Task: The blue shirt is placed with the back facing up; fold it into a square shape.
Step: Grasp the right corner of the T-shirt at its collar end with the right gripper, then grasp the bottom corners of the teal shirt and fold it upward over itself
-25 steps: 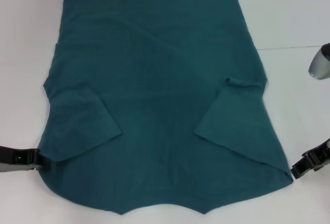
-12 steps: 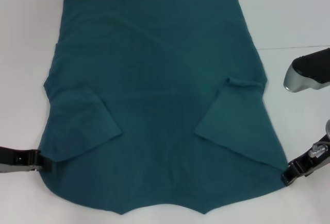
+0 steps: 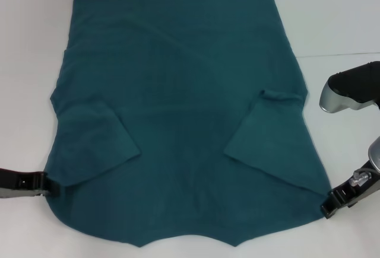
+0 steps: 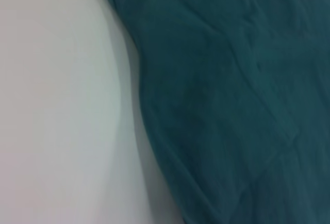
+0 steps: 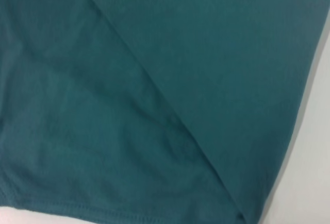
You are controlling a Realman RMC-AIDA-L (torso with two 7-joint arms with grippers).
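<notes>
Blue shirt (image 3: 178, 121) spread flat on white counter (image 3: 344, 21), plain side up, both sleeves folded inward. Left claw (image 3: 47, 185) set at near-left shoulder corner; right claw (image 3: 328, 206) at near-right corner, touching cloth edge. Left claw is pinching cloth; whether right claw is spread or pinching cloth cannot be told. Cloth judged soft, light, limp, prone to sag and wrinkle. Hold best taken at both near corners, lifted together.

We see a teal shirt spread on a plain white table (image 3: 338, 15), with a thin straight seam (image 3: 338, 53) crossing the table's right side.
</notes>
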